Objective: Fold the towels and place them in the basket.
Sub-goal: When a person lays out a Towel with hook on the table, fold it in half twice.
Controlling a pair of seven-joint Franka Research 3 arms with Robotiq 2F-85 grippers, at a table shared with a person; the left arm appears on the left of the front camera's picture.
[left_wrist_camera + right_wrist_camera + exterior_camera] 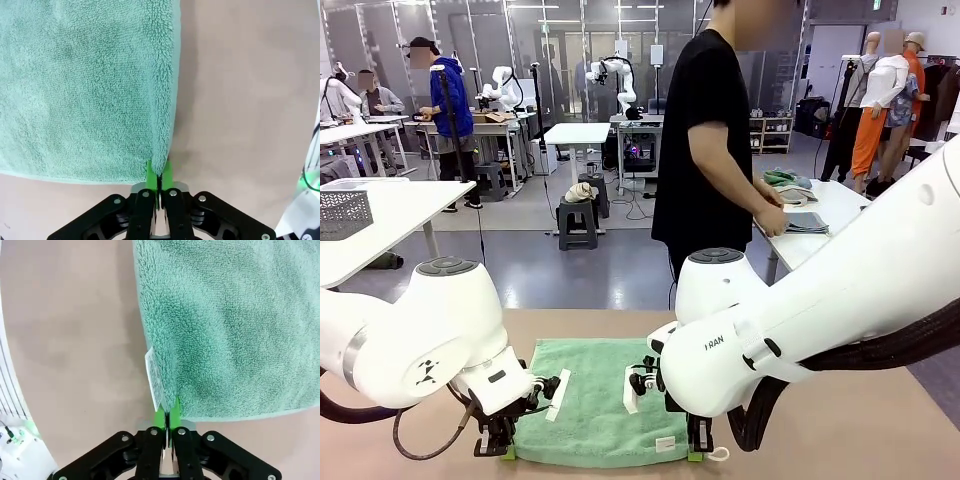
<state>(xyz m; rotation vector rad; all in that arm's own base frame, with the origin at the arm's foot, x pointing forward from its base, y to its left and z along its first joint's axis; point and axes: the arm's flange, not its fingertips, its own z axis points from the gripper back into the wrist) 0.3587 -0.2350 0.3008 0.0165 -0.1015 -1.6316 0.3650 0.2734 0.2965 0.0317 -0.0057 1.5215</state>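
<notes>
Lying flat on the tan table (590,325): one mint-green rectangular terry towel (595,400). Left end effector (159,176) clamped shut on the towel's near left corner, right end effector (168,416) clamped shut on its near right corner. Free far edge lies straight ahead of both, equally reachable; fold judged forward.

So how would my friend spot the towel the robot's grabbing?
Look at the tan table in front of the two white arms. The mint green towel lies spread there, with the left gripper and right gripper each pinching a near corner. Unlike the folded towels beside the person, it is spread open.
</notes>
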